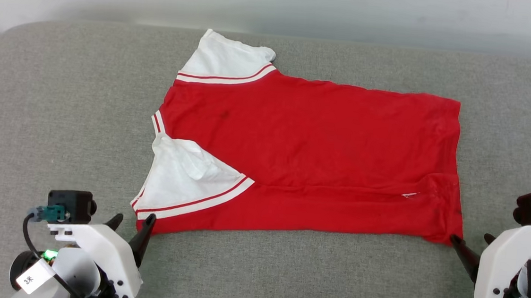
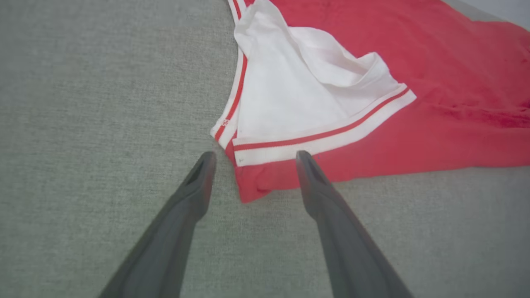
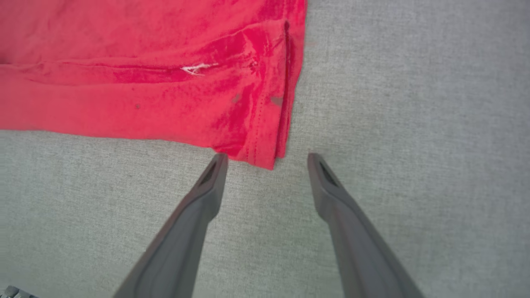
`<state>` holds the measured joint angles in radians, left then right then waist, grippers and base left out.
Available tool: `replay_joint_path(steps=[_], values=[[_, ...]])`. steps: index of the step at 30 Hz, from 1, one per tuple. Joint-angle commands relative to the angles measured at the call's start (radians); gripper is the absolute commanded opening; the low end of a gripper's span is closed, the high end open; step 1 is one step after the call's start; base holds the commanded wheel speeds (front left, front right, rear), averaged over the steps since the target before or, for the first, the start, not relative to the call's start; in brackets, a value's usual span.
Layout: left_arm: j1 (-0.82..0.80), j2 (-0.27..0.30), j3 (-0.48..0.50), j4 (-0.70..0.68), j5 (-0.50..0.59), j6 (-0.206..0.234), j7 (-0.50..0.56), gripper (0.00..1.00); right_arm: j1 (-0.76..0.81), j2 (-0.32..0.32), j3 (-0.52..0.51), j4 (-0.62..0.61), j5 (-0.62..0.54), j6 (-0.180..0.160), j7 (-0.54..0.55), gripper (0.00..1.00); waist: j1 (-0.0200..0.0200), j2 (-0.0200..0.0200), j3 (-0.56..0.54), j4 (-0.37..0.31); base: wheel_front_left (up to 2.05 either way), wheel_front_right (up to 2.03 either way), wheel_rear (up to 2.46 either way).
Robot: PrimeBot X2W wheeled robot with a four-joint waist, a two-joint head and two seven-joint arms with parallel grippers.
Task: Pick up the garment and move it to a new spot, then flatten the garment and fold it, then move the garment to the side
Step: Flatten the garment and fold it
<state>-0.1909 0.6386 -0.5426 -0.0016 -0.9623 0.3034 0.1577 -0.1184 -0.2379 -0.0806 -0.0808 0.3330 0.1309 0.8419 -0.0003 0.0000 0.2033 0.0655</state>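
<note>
The garment (image 1: pixel 312 152), a red jersey with white panels and red-white striped trim, lies spread flat across the grey cushion, collar end to the left and hem to the right; no lettering shows. Its near long edge is folded over onto itself. My left gripper (image 1: pixel 132 224) stands open at the near left corner, and in the left wrist view that red corner (image 2: pixel 252 186) lies between the two fingers. My right gripper (image 1: pixel 471 242) is open at the near right hem corner (image 3: pixel 265 155), fingertips (image 3: pixel 218 162) straddling it. Neither holds cloth.
The grey cushioned surface (image 1: pixel 59 118) extends well to the left and right of the jersey and along the near edge. A pale wall (image 1: pixel 277 3) runs behind its far edge.
</note>
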Motion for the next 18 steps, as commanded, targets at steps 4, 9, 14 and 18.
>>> replay_joint_path(steps=[4, 9, 14, 18], values=[[0.019, 0.023, -0.011, -0.047, 0.007, 0.058, 0.053, 1.00, 0.042, 0.066, -0.042, -0.097, -0.021, 0.000, 0.039, 1.00, 0.0003, 0.0000, 0.046, -0.017, 0.00, 0.00, 0.00], [0.004, 0.033, -0.006, -0.021, 0.015, 0.096, 0.075, 1.00, 0.037, 0.074, -0.038, -0.135, -0.024, 0.000, 0.051, 1.00, 0.0003, 0.0000, 0.078, -0.037, 0.00, 0.00, 0.00], [0.001, 0.024, -0.021, 0.009, 0.005, 0.097, 0.101, 1.00, 0.028, 0.075, -0.034, -0.160, -0.017, 0.000, 0.052, 1.00, 0.0003, 0.0000, 0.106, -0.052, 0.00, 0.00, 0.00], [0.014, 0.011, -0.063, 0.060, -0.009, 0.074, 0.150, 0.96, 0.022, 0.062, -0.028, -0.173, -0.009, 0.000, 0.046, 1.00, 0.0003, 0.0000, 0.128, -0.058, 0.00, 0.00, 0.00]])
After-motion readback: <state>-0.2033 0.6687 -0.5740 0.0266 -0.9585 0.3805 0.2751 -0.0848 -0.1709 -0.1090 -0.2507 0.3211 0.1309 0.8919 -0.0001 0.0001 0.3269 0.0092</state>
